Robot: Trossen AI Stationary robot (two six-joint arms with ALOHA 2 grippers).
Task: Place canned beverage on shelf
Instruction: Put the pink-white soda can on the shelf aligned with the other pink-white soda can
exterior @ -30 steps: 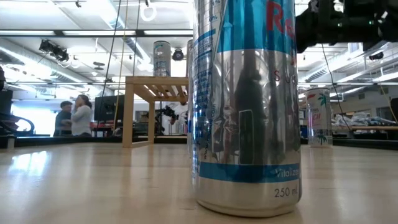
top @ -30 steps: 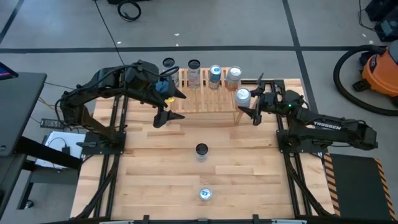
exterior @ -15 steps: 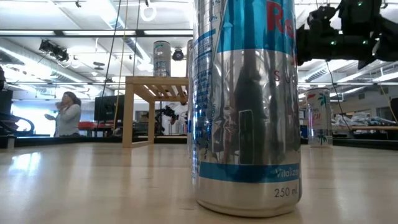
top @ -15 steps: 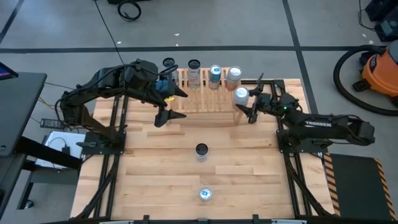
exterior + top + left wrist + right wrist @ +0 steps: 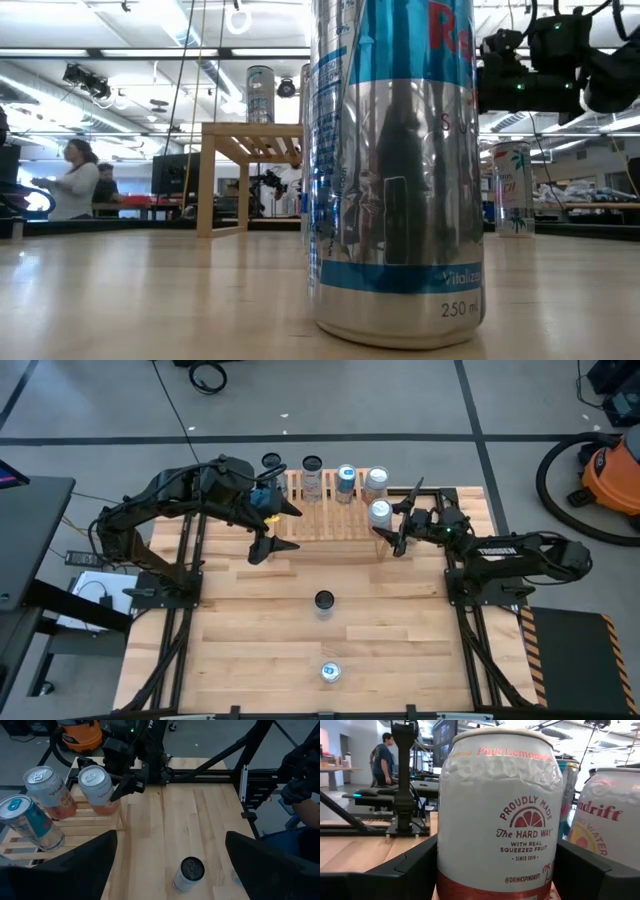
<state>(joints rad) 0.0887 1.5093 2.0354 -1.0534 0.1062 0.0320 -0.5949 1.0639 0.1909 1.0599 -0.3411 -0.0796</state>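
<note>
Now at the shelf's [image 5: 330,520] end nearest the right arm: right tool [image 5: 388,526] clenched on the pink-lemonade can [image 5: 379,512], fingers flanking its sides, can upright with long axis vertical. Directly between the fingers, then, the task's thing; from the left wrist view, sitting over the slats' outer end, just beside the like-labelled can [image 5: 46,790] already standing there. Cannot tell whether its base touches the slats or hangs just above them. Beyond it from the right tool, a row of further cans along the shelf, the blue can [image 5: 346,478] among them.

Left tool [image 5: 270,530] released, fingers wide, empty, poised off the shelf's opposite end, well apart from the held can. Clearly the right arm the nearer one, and the only one engaged.

Likely turning point of the coming move: a straight drop or release along the can's vertical axis, keeping clear of the neighbour close alongside. On the surface nearer the camera side, two more cans waiting: dark-topped can [image 5: 324,601] and slim silver can [image 5: 330,672].
</note>
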